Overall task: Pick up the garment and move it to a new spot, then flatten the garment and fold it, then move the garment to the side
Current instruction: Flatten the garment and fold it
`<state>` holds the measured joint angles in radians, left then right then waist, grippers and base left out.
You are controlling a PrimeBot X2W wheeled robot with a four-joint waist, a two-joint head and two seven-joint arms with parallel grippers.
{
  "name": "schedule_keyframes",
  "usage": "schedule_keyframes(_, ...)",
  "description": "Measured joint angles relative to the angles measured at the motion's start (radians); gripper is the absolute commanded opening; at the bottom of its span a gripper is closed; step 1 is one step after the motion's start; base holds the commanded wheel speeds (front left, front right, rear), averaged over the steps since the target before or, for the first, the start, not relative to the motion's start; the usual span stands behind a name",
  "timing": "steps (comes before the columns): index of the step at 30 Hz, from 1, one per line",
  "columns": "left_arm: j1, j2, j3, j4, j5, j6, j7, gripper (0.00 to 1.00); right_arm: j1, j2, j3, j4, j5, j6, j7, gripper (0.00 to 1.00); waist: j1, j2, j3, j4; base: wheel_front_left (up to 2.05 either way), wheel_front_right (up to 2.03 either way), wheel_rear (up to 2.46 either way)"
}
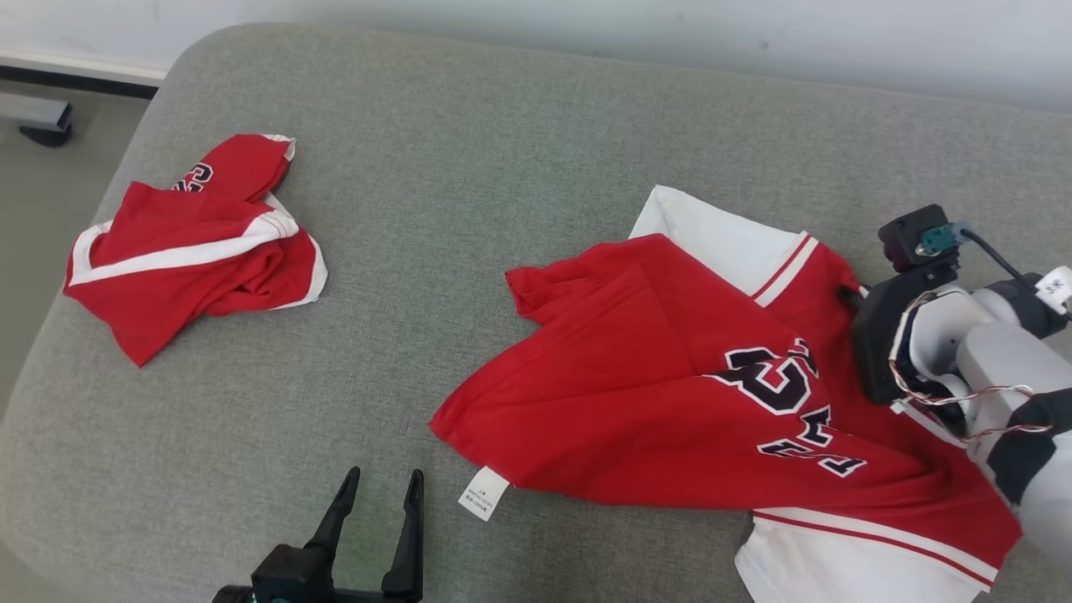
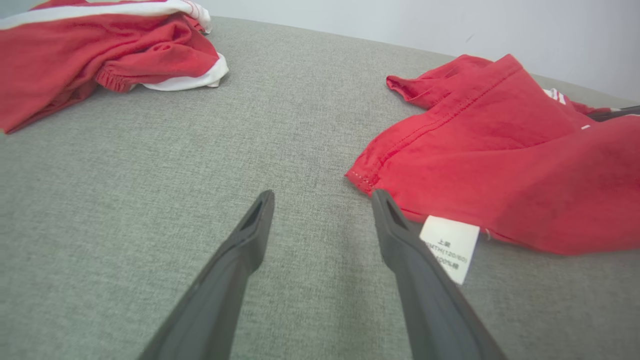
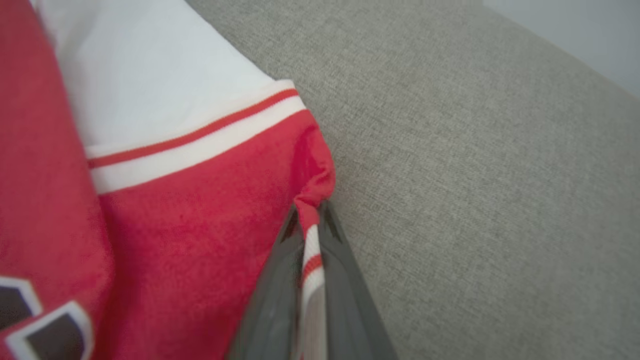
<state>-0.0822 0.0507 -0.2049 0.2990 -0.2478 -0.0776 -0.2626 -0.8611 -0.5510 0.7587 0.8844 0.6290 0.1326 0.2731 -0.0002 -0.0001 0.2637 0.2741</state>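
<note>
From the head view, the big red jersey point(image 1: 653, 394) lay crumpled at about 4 o'clock on the grey padded surface point(image 1: 469, 126), part of it doubled over itself, with white panels poking out at 1 o'clock and 5 o'clock of the heap. My right pincer point(image 3: 310, 212) was closed tight on a pinch of its red edge and striped trim, at the jersey's 3 o'clock side. My left pincer point(image 1: 383, 475) hovered at 6 o'clock with its fingers well apart, holding nothing, just beside the hem corner where the white care label point(image 1: 484, 492) stuck out.

I judged the step to be spreading the jersey flat. To do that well, I would have kept the right grip firm and low so that the trim did not slip. I would have brought the left pincer toward 2 o'clock onto the hem corner, taking the stitched edge and not the loose label, which might tear or slide. Then I would have drawn the two grips apart gently, letting the doubled layer unroll without dragging the whole heap.

My count: two red-and-white garments, the jersey and a smaller bundled piece point(image 1: 197, 243) well apart at 10 o'clock; one care label; two pincers, one closed on cloth and one open
</note>
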Motion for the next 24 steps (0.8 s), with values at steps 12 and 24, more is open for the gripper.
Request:
schedule_keyframes(12, -0.023, 0.0, -0.038, -0.012, -0.009, 0.001, 0.0, 1.0, -0.203, -0.076, -0.055, 0.177, -0.222, 0.0, -0.286, 0.0, 0.0003, 0.0002, 0.042, 0.043, 0.0, 0.0, 0.0)
schedule_keyframes(24, -0.03, 0.0, -0.069, -0.01, -0.02, 0.015, 0.0, 1.0, -0.368, -0.07, -0.322, 0.381, -0.504, 0.0, -0.514, 1.0, 0.0004, 0.0003, 0.077, 0.116, 0.0, 0.0, 0.0)
